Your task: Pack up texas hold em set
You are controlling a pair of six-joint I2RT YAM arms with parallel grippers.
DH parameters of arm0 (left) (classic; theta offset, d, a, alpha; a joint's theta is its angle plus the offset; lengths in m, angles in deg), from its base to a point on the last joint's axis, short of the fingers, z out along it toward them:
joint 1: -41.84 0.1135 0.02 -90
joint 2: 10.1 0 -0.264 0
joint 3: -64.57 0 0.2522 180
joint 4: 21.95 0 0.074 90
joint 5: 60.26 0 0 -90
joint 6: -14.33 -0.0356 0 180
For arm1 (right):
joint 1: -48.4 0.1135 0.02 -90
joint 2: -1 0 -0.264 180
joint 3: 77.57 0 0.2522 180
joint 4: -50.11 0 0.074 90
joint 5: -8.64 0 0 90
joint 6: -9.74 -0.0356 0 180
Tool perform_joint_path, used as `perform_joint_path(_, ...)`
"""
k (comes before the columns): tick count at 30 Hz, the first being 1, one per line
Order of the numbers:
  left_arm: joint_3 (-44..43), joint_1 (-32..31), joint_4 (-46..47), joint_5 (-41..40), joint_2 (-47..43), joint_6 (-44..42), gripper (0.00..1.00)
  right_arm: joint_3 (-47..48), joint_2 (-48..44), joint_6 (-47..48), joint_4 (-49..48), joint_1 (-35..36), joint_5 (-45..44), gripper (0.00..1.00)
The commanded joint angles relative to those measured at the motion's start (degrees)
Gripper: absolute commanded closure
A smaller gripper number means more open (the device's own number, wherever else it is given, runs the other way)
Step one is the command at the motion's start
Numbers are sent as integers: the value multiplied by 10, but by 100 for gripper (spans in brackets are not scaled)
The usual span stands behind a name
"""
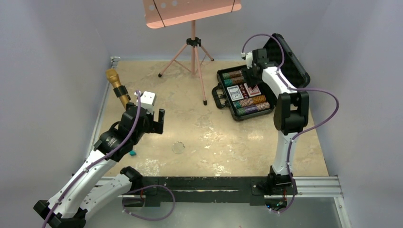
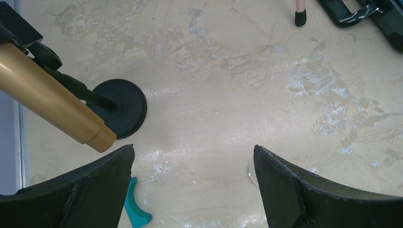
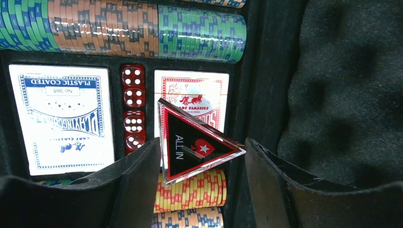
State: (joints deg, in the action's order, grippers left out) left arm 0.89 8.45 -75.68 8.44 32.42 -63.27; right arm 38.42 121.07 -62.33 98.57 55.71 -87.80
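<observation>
The black case [image 1: 222,105] lies open at the back right of the table, its foam-lined lid [image 1: 291,56] standing up behind it. Inside are rows of striped poker chips [image 3: 119,28], a blue card deck [image 3: 64,118], a red card deck [image 3: 195,90] and red dice [image 3: 133,109]. My right gripper [image 3: 202,149] hovers over the case, shut on the triangular red-black "ALL IN" button [image 3: 190,142], which is tilted above the yellow chips [image 3: 195,190]. My left gripper [image 2: 193,156] hangs open and holds nothing over bare table at the left [image 1: 156,122].
A gold microphone [image 2: 47,99] on a black round base [image 2: 123,107] stands at the left beside my left gripper. A small teal piece [image 2: 135,209] and a clear disc [image 1: 178,147] lie on the table. A music stand [image 1: 192,42] stands at the back centre.
</observation>
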Motion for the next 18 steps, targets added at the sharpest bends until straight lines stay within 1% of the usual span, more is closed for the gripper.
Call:
perform_joint_path(1, -7, 2, 16, 0, -1, -10, 2, -7, 8, -7, -10, 2, 5, 63)
perform_joint_path(5, -7, 2, 16, 1, -1, -10, 1, -18, 13, -23, -18, 2, 2, 63)
perform_joint_path(14, -7, 3, 15, 0, -2, -10, 1, 12, 42, -75, -7, -1, -23, 63)
perform_joint_path(18, -6, 2, 16, 1, -2, -10, 1, 18, 52, -78, -6, -3, -34, 63)
